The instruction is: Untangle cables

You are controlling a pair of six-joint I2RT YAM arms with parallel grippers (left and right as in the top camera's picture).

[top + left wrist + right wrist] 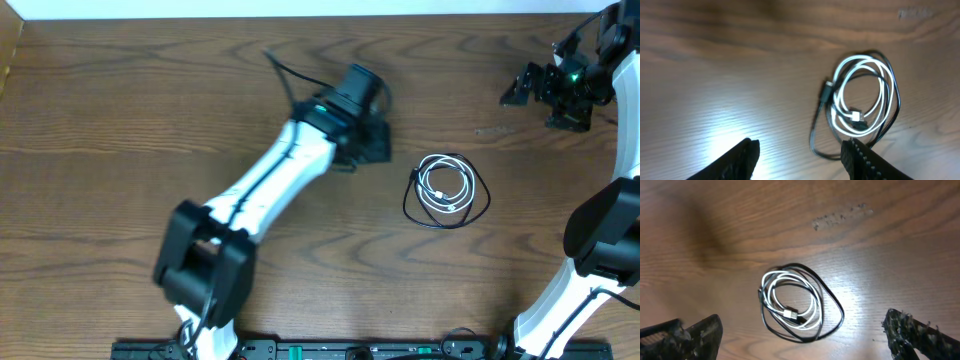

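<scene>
The two cables lie coiled together on the wooden table, right of centre. The white cable (432, 190) is a small coil inside the wider loop of the black cable (484, 197). My left gripper (375, 142) is open and empty, a little left of the coil. In the left wrist view the white cable (840, 95) and black cable (815, 142) lie just ahead of the open fingers (800, 152). My right gripper (518, 88) is open and empty, raised at the far right. Its wrist view shows the white cable (771, 297) and black cable (832, 300) below the open fingers (802, 325).
A faint pale scuff mark (490, 130) is on the wood behind the cables. The table's back edge meets a white wall (300, 8). The arm bases stand along the front edge (300, 350).
</scene>
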